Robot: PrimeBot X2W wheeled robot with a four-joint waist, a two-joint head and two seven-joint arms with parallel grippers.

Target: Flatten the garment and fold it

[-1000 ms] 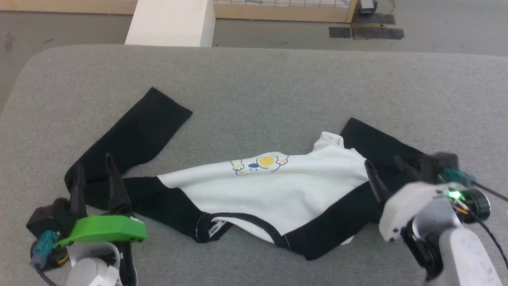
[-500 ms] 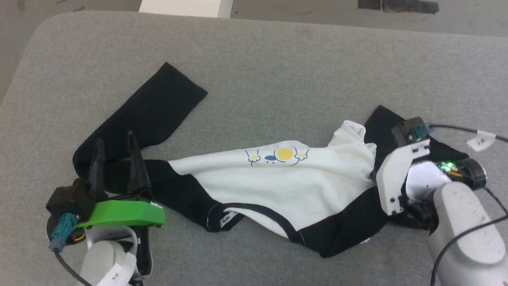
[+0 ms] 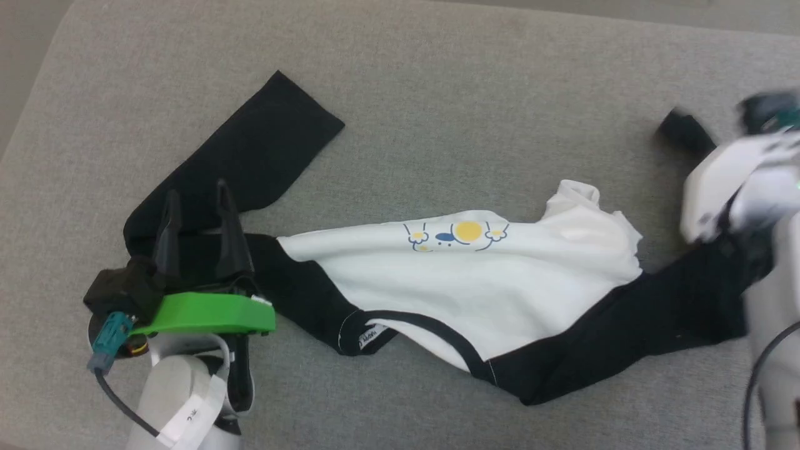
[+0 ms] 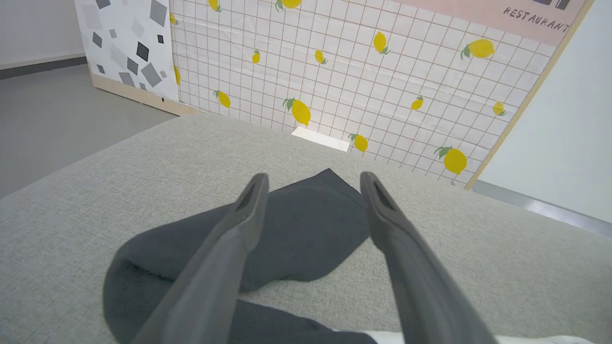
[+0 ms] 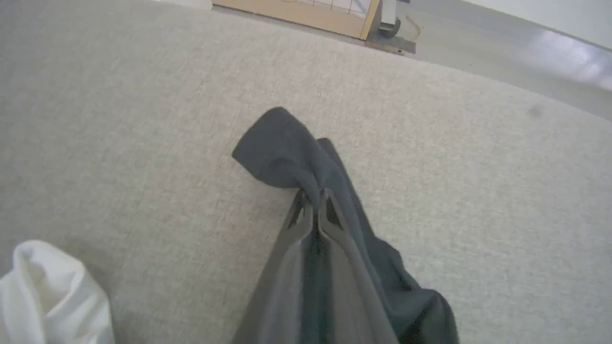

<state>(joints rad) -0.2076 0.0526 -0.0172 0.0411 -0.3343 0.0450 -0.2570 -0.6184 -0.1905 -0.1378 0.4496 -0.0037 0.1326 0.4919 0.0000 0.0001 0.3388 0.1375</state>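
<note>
1. Garment (image 3: 475, 281) lies crumpled mid-table (image 3: 437, 94), collar (image 3: 425, 325) on the near side and print (image 3: 459, 232) facing up.
2. Our right end effector (image 5: 313, 193) is clenched on the garment's right sleeve (image 3: 625, 319) close to the cuff. The sleeve is drawn out to the right. We judge the grip is there to pull that sleeve straight so the body can flatten.
3. Our left end effector (image 3: 195, 189) is released, its fingers spread above the bend of the left sleeve (image 3: 262, 156). We judge it is placed to take that sleeve next; we cannot tell whether it touches the cloth.
4. The long axis runs left to right, sleeve to sleeve. The left sleeve doubles back, its cuff pointing far and right, and the white hem is bunched at the far right.
</note>
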